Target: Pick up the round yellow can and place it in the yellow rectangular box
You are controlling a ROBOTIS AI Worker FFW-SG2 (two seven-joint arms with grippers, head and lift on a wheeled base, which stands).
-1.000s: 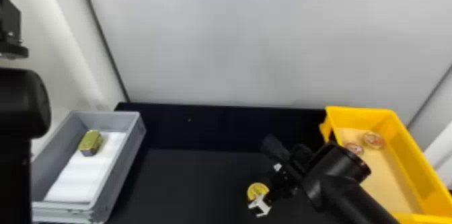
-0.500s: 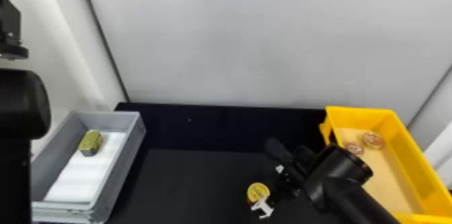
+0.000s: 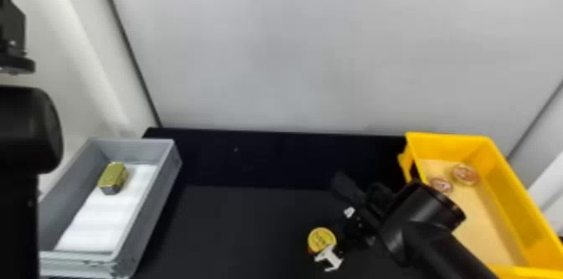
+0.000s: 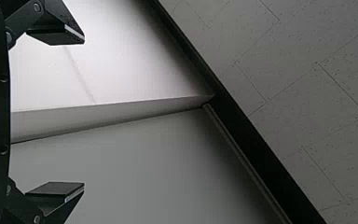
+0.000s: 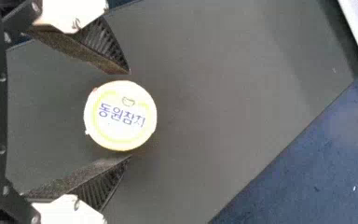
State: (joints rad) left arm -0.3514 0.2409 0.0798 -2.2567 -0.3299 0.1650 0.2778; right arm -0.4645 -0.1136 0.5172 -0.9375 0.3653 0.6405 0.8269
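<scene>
The round yellow can [image 3: 321, 240] stands on the dark table, right of centre in the head view. Over it, my right gripper [image 3: 340, 232] is open. In the right wrist view the can [image 5: 120, 115] lies between the two fingers of my right gripper [image 5: 129, 115], with a small gap on each side. The yellow rectangular box [image 3: 513, 198] is at the table's right. My left arm is parked at the far left of the head view, its gripper [image 3: 14, 54] raised; in the left wrist view that gripper [image 4: 84, 114] is open with nothing between its fingers.
Two round reddish cans [image 3: 465, 174] lie inside the yellow box. A grey box [image 3: 161, 198] at the left holds a gold rectangular tin [image 3: 113, 176] and a white sheet [image 3: 104, 215]. A pale wall [image 3: 314, 47] rises behind the table.
The right gripper has shifted very slightly around the can, its white fingertip mount moving a little to the right. The left arm and the can have stayed where they were.
</scene>
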